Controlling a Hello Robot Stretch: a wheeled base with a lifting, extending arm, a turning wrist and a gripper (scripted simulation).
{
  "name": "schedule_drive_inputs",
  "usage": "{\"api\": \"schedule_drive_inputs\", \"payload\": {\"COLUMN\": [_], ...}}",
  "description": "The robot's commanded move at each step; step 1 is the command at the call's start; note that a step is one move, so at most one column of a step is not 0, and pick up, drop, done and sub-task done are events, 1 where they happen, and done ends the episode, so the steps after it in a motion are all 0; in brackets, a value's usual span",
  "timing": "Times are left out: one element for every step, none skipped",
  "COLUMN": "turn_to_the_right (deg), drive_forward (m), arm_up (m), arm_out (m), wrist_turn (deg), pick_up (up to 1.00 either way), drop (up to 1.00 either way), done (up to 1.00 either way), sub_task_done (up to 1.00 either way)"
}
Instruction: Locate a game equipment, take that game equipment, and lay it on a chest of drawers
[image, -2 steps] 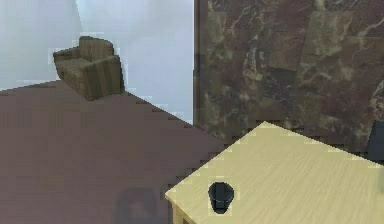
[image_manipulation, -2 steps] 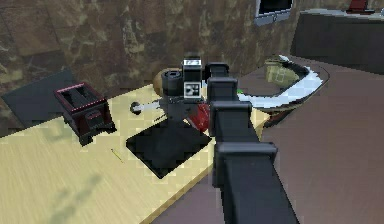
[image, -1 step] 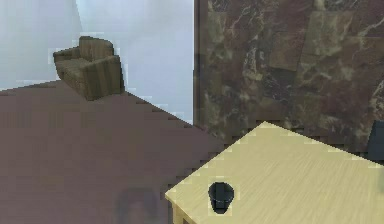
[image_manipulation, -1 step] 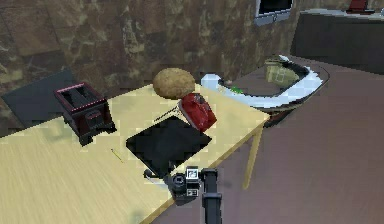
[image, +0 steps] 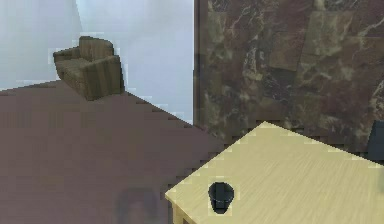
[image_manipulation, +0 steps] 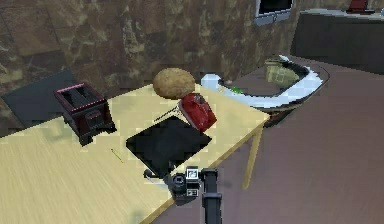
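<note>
Dark end effector (image_manipulation: 170, 181), its grip and load impossible to tell, hangs at the edge of the pale wooden worktop (image_manipulation: 60, 170) by a flat black slab (image_manipulation: 168, 146); confirm whether the brown round lump (image_manipulation: 173, 82) is game equipment before reaching.

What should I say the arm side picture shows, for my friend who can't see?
A light wooden table holds a dark red toaster, a round brown loaf, a red object and a flat black slab. The robot's gripper sits at the table's near edge, by the black slab. Behind is a dark mottled wall.
</note>
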Motion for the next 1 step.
{"api": "schedule_drive_inputs", "payload": {"turn_to_the_right": [0.0], "drive_forward": [0.0], "arm_up": [0.1], "arm_out": [0.0], "wrist_turn": [0.0], "pick_up": [0.0], "drop": [0.0], "done": [0.0], "sub_task_done": [0.0]}}
